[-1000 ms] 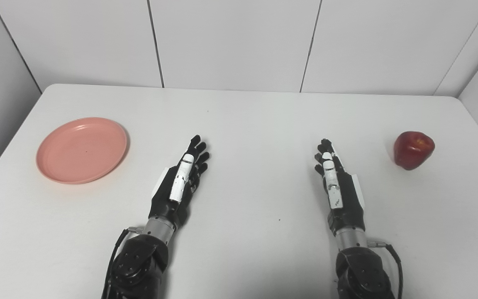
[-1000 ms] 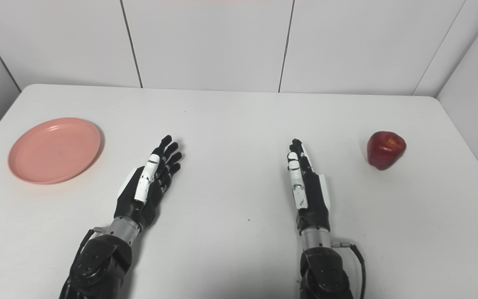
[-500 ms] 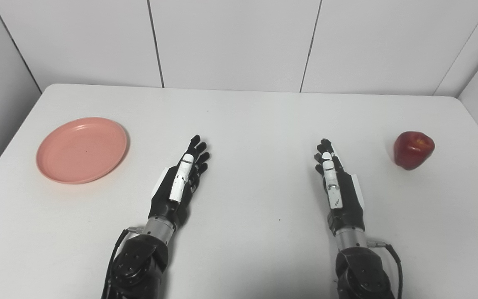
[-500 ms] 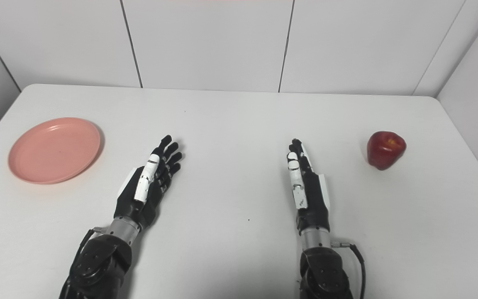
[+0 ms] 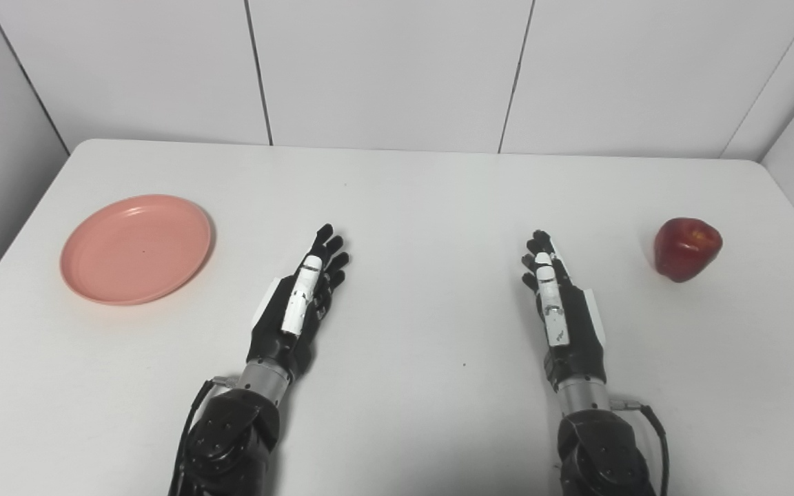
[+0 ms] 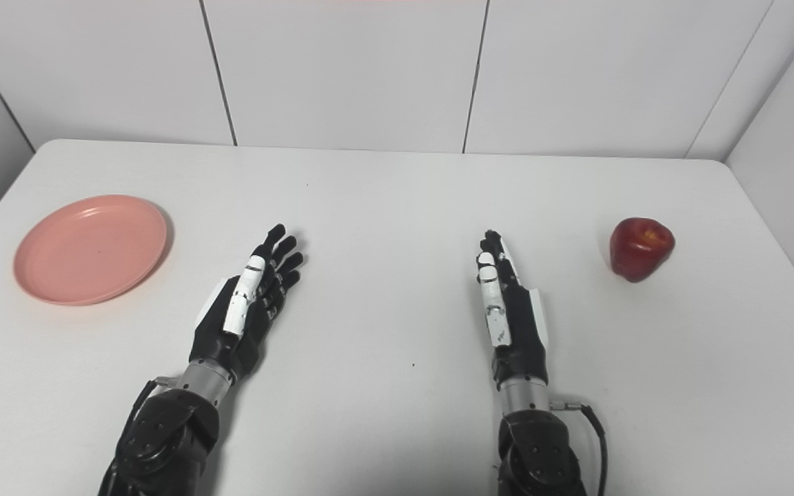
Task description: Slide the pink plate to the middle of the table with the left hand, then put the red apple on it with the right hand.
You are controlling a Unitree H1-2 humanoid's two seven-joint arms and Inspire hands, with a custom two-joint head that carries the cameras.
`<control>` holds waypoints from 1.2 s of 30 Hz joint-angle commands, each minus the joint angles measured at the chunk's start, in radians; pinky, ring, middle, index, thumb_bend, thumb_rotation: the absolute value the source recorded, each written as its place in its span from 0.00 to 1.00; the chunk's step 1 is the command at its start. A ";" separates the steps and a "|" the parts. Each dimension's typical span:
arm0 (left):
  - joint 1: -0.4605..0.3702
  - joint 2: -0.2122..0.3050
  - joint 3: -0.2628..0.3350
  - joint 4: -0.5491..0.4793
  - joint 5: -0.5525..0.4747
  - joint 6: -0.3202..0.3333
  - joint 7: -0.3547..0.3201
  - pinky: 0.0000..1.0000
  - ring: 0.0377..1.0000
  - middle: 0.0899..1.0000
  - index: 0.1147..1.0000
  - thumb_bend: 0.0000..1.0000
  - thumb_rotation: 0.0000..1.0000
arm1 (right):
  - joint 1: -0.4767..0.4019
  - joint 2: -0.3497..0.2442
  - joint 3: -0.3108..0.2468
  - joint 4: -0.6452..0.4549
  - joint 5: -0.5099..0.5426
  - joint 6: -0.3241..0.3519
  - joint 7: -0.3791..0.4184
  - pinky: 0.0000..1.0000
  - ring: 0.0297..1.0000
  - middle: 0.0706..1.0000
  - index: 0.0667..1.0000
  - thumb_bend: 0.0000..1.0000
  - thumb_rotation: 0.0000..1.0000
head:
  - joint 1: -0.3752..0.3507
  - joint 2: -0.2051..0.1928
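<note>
The pink plate (image 5: 136,249) lies flat near the table's left edge with nothing on it. A red apple (image 5: 686,249) stands upright far over on the right side. My left hand (image 5: 302,300) rests over the table, right of the plate and well apart from it, open with fingers stretched forward. My right hand (image 5: 558,307) is held edge-on, left of the apple with a wide gap between them, open and holding nothing.
The white table (image 5: 411,207) has rounded far corners and is closed in by white panelled walls (image 5: 383,69) at the back and on both sides. A bare stretch of tabletop lies between my two hands.
</note>
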 commanded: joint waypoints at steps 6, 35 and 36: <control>-0.012 -0.012 -0.007 -0.036 -0.004 -0.023 -0.004 1.00 0.98 0.99 0.99 0.44 1.00 | -0.025 0.007 -0.001 -0.035 0.012 -0.041 0.001 0.94 0.93 0.94 0.94 0.21 1.00 | 0.036 -0.011; -0.014 -0.107 -0.087 0.097 0.106 -0.144 0.057 0.97 0.96 0.98 0.97 0.41 1.00 | -0.008 -0.070 -0.060 0.022 0.179 -0.146 0.090 1.00 1.00 1.00 0.99 0.11 1.00 | 0.383 -0.211; -0.016 -0.104 -0.088 0.095 0.109 -0.142 0.057 0.97 0.96 0.97 0.96 0.41 1.00 | -0.009 -0.068 -0.059 0.022 0.178 -0.146 0.089 1.00 1.00 1.00 0.99 0.10 1.00 | 0.386 -0.214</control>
